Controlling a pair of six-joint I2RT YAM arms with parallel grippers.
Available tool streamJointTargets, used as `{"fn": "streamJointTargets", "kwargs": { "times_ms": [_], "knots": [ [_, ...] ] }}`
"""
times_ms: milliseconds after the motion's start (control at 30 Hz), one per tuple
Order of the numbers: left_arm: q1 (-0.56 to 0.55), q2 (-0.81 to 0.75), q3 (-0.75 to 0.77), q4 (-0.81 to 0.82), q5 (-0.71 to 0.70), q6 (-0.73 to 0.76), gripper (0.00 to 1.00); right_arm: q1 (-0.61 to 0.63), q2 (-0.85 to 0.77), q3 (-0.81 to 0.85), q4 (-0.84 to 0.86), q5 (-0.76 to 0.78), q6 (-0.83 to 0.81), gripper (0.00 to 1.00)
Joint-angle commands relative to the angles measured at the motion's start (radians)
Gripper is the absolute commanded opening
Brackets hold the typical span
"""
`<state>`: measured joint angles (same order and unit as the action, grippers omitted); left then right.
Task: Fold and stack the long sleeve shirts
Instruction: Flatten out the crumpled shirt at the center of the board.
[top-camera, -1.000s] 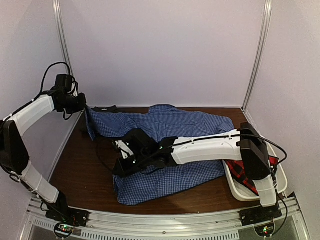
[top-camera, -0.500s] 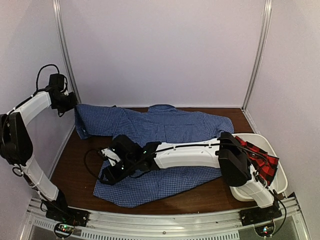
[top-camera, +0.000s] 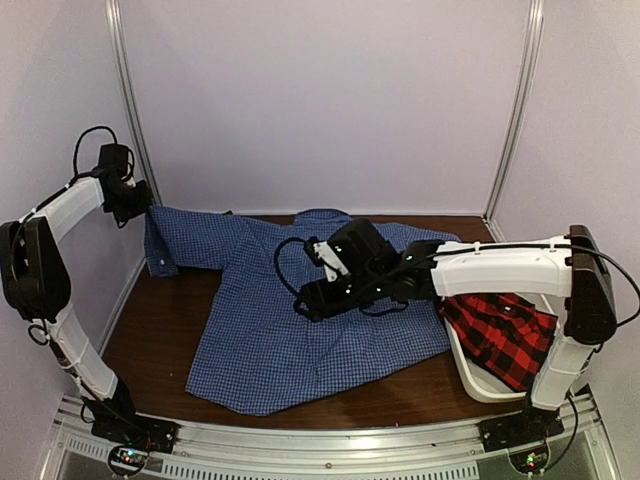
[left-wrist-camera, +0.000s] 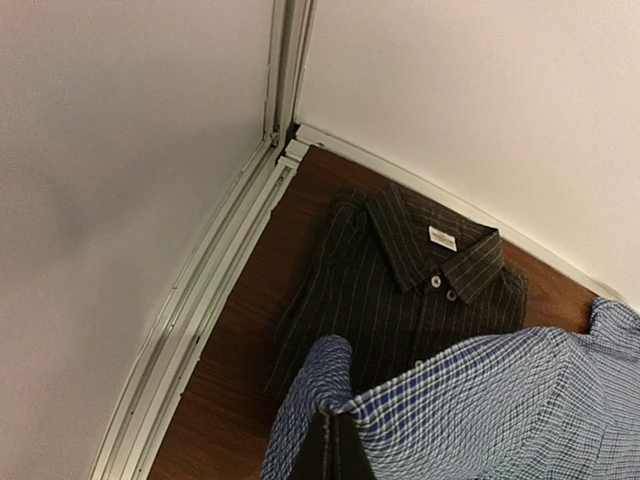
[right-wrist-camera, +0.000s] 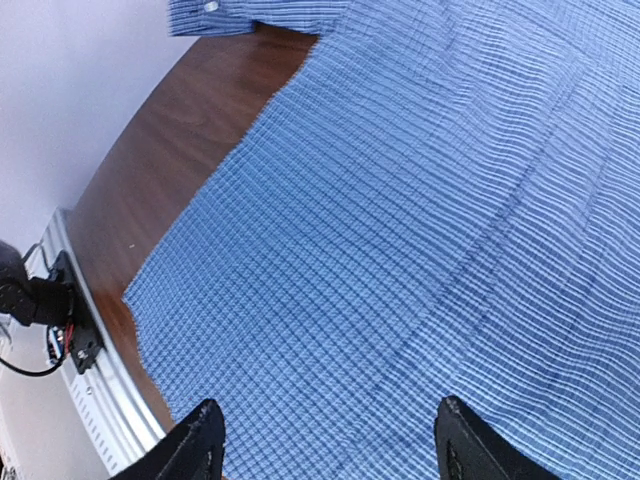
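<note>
Setting: robot lab test cell. Plain white panels (top-camera: 320, 100) on aluminium posts (top-camera: 125, 100) enclose a brown table (top-camera: 160, 330); left arm (top-camera: 60, 210) and right arm (top-camera: 490, 268) bolted to a metal rail (top-camera: 330, 445) (green LEDs (top-camera: 126, 458) lit).

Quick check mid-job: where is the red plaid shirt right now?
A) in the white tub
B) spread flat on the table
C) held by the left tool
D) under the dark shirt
A: the plaid shirt lies bunched in the tub at the table's right side, spilling over its rim.
</note>
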<state>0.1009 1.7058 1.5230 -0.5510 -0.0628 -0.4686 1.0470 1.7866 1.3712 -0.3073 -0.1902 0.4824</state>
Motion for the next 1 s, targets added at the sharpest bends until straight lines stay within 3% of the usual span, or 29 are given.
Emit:
{"fn": "streamJointTargets", "kwargs": {
  "times_ms": [0, 267, 967],
  "knots": [
    [0.011, 0.022, 0.063, 0.022, 0.019, 0.006, 0.00, -0.028, -0.117, -0.161, -0.029, 0.173, 0.039, 0.75],
    [0.010, 0.034, 0.056, 0.042, 0.092, 0.002, 0.00, -0.078, -0.260, -0.429, -0.045, 0.269, 0.138, 0.79],
    [-0.098, -0.063, -0.112, 0.081, 0.153, 0.033, 0.00, -0.348, -0.458, -0.686, -0.169, 0.379, 0.194, 0.88]
  ]
}}
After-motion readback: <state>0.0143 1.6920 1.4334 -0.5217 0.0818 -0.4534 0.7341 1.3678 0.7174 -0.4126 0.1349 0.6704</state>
